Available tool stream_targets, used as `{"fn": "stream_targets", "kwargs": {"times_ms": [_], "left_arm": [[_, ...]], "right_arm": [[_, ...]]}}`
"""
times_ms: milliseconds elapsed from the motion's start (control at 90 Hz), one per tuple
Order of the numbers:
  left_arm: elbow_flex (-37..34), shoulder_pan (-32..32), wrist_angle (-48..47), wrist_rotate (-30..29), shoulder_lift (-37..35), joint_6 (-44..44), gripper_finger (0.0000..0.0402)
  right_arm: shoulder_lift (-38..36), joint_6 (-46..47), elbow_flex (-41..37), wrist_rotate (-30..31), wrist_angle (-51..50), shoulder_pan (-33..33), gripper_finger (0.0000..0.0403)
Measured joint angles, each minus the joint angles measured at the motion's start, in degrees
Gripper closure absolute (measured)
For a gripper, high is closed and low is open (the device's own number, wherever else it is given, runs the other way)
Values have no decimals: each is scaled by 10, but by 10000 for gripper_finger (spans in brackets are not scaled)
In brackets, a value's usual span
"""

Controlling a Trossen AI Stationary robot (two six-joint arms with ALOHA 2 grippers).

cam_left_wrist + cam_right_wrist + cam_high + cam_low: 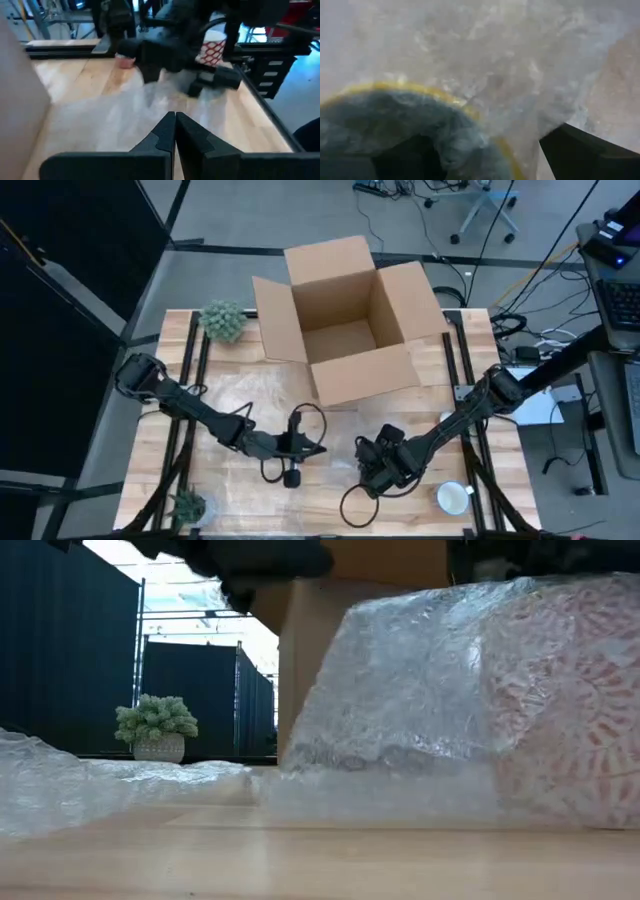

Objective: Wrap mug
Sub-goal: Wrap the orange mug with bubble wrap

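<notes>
A clear sheet of bubble wrap (pixel 400 690) lies across the table and is heaped up at the middle front. Under the heap, a blue-green mug (pixel 395 115) with a yellow rim fills the right wrist view. My right gripper (pixel 383 465) is over it at the front of the table, open astride its rim. My left gripper (pixel 175 120) is shut and low over the wrap, left of the right gripper. A red-and-white patterned mug (pixel 212 50) stands on its base near the front right corner, behind the wrap in the low view. My right gripper comes down on the blue-green mug from above, through the bubble wrap. One finger (pixel 585 150) stands outside the yellow rim (pixel 470 110). The other shows only as a dark shape inside the rim, blurred by the wrap. My left gripper: whether its shut fingertips have wrap between them, I cannot tell.
An open cardboard box (pixel 345 320) stands at the far middle of the table, flaps spread. One small potted plant (pixel 222 320) is at the far left and another (pixel 188 505) at the near left. A small pink thing (pixel 125 60) lies on the wood.
</notes>
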Motion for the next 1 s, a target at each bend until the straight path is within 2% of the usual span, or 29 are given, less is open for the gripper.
{"fn": "stream_targets", "kwargs": {"times_ms": [211,544,744,1000], "left_arm": [[103,-12,-18,12,84,17,402],[192,-14,-10,11,181,11,402],[215,-4,-15,10,217,11,402],[217,13,-12,13,219,12,402]], "right_arm": [[-2,-4,0,-1,-2,-4,149],[-2,-27,0,1,0,-5,149],[-3,-38,9,2,-8,-5,149],[-4,-65,24,-2,-20,-7,149]]}}
